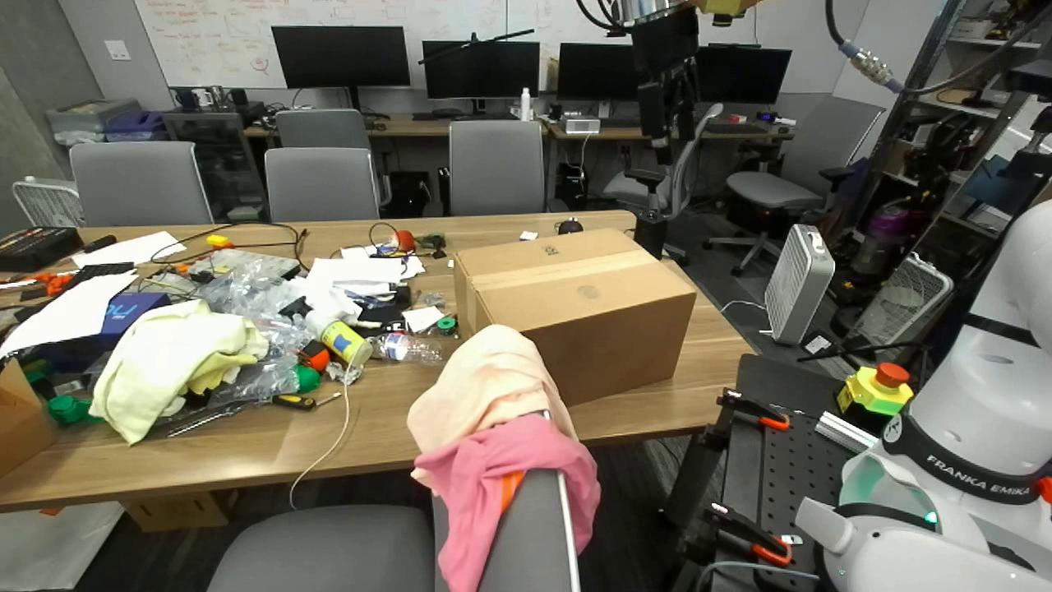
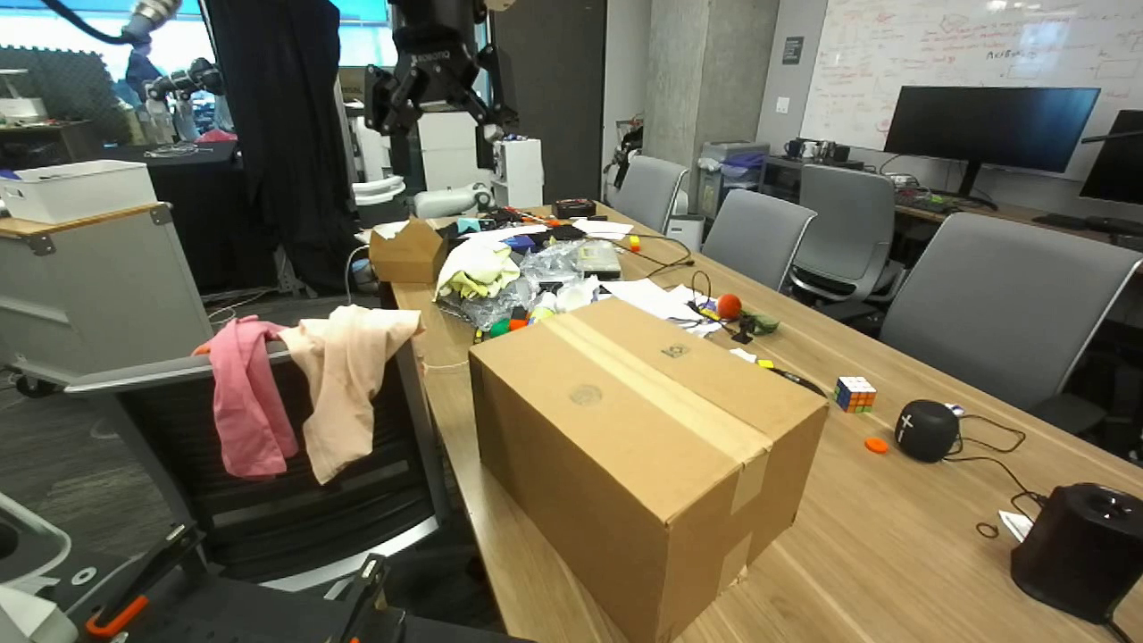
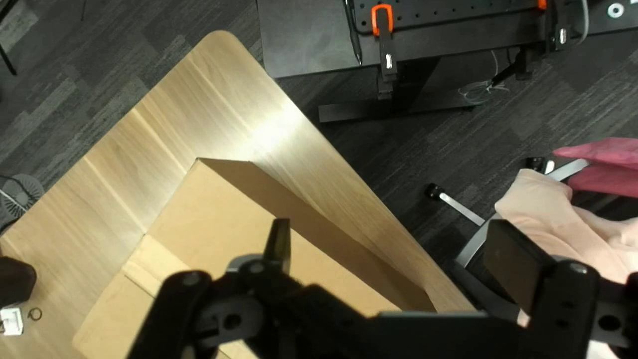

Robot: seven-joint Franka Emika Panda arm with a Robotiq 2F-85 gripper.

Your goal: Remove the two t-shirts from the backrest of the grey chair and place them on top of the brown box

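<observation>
The pink shirt [image 2: 250, 397] is slung over the backrest of the grey chair [image 2: 277, 505], and the peach shirt [image 2: 344, 384] is hung right up against it. The gripper [image 2: 442, 158] is held way up high, fingers spread nice and wide. A pale yellow cloth [image 2: 480, 270] is kinda bunched on the clutter [image 2: 554, 263], and the brown box [image 2: 616, 393], taped along the top, is parked on the table [image 2: 848, 536] with a puzzle cube [image 2: 855, 394] near it.

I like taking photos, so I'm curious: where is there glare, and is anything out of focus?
Wrist view: a white glare patch on the wooden table, near the cardboard box; the gripper, close to the camera, looks soft. In an exterior view: the window is washed out nearly white in places.
</observation>
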